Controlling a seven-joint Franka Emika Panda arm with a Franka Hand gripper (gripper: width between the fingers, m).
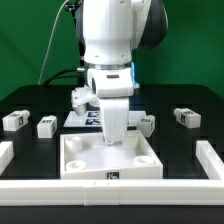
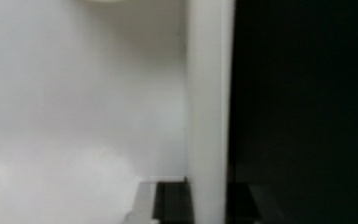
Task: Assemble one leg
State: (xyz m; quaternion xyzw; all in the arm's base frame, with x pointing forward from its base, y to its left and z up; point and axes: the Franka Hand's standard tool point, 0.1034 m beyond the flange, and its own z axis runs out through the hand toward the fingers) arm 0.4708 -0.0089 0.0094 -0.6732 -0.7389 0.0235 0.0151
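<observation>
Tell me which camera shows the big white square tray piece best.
The exterior view: it shows the square tray piece nearly whole, raised rim and corner recesses included, though the arm hides part of its middle. The wrist view gives only a blurred white surface beside black; whether that is the tray cannot be told.

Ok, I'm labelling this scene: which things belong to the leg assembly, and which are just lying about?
Job: gripper; square tray-like piece; small tagged legs.
Lying about: marker board; white border rails.
</observation>
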